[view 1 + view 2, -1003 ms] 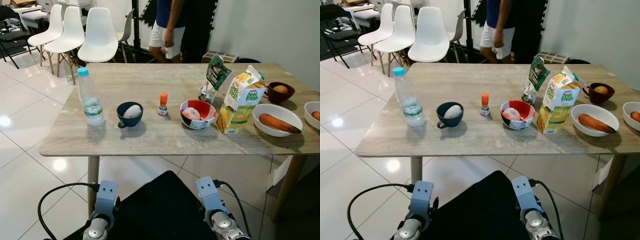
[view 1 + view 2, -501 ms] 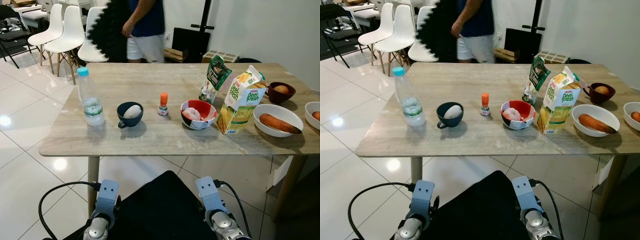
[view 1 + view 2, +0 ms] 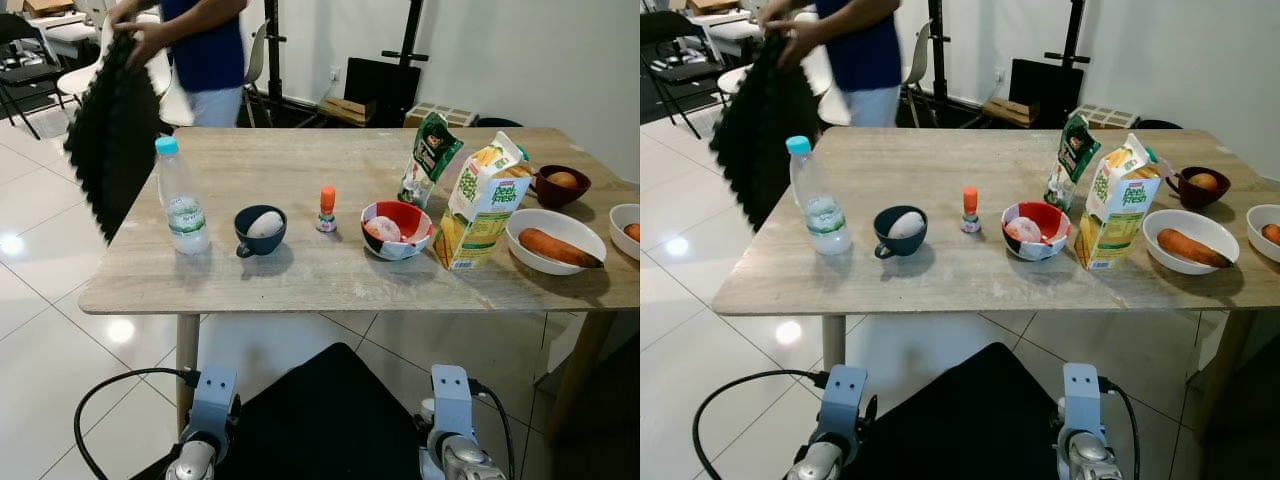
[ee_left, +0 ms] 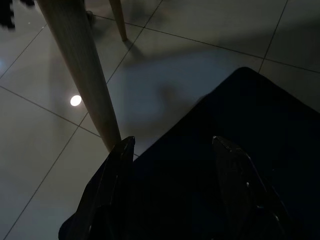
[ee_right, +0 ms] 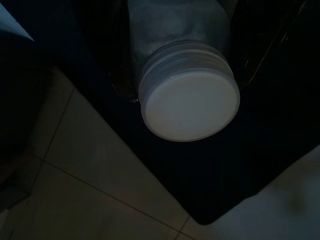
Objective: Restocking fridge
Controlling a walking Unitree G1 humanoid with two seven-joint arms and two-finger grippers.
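Change: person (image 3: 205, 45) now stands at the bench's far left corner, carrying a black toothed mat (image 3: 112, 135); half a second ago the person was behind the far edge, nearer the middle. Right arm's wrist mount sits further right than before.
Bench (image 3: 300, 270): goods unmoved.
Writing: juice carton (image 3: 482, 205) reads "peel fresh"; other labels illegible.
Row, left to right: water bottle (image 3: 180, 195) with blue cap, dark cup (image 3: 260, 229) holding an egg, small orange-capped bottle (image 3: 327, 208), red bowl (image 3: 396, 227), green pouch (image 3: 430, 157), juice carton, white bowl with carrot (image 3: 555, 240), dark bowl (image 3: 561, 184) behind it.
Left end effector (image 4: 172, 187): low beside a bench leg, fingers apart, holding nothing.
Right end effector (image 5: 177, 50): below bench level, clenched on a white-capped jar (image 5: 187, 90).
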